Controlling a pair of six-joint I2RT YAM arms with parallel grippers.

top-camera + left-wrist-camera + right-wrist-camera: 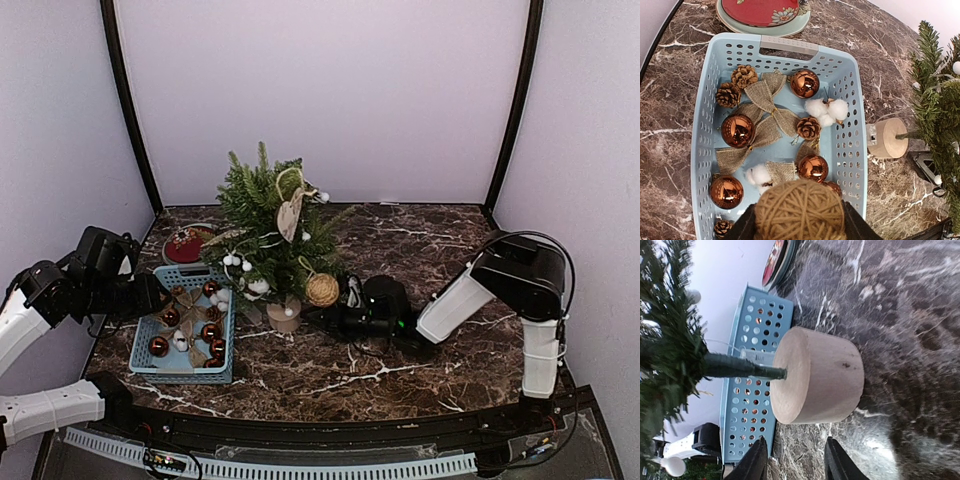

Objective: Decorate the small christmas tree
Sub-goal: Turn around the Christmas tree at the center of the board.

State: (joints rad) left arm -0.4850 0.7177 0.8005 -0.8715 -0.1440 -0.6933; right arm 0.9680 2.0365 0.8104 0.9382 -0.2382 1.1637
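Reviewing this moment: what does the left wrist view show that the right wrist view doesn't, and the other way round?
Left wrist only: copper baubles, pine cones, burlap bows and cotton puffs inside the blue basket, plus a twine ball held between the left fingers. Right wrist only: the right fingers, apart with nothing between them. Both: the blue basket's wall, the small christmas tree with its wooden base, the stacked plates and the marble table.
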